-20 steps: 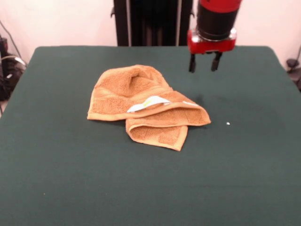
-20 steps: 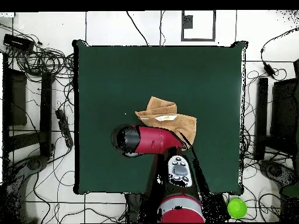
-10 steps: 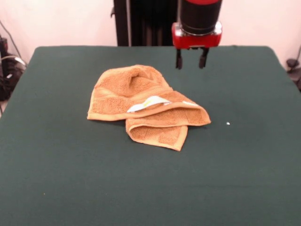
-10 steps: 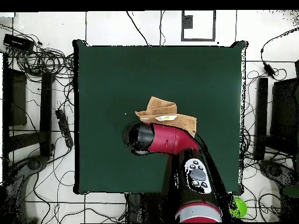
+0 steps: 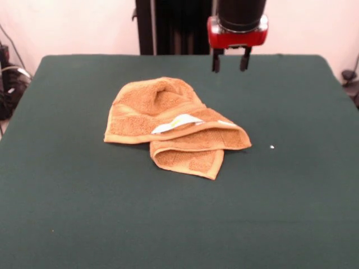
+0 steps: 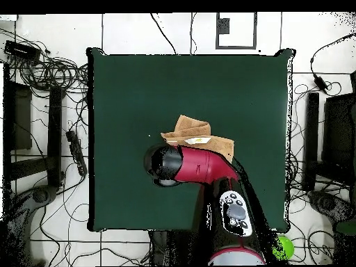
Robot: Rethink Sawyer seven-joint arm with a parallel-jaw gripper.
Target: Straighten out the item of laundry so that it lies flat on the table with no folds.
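Observation:
The orange-tan towel (image 5: 174, 126) lies crumpled and folded over itself at the middle of the dark green table (image 5: 67, 196), with a white label (image 5: 176, 123) showing on top. It also shows in the overhead view (image 6: 198, 137), partly hidden by the arm. My gripper (image 5: 230, 63) hangs open and empty above the table, beyond the towel's far right side, clear of it. In the overhead view the red arm (image 6: 198, 165) covers the gripper.
A small white speck (image 5: 272, 147) lies on the cloth right of the towel. Cables and black equipment surround the table on the floor (image 6: 42, 139). A green ball (image 6: 281, 245) sits on the floor by the robot's base.
The gripper moved left along the table's far side, then rose slightly. The towel has not moved.

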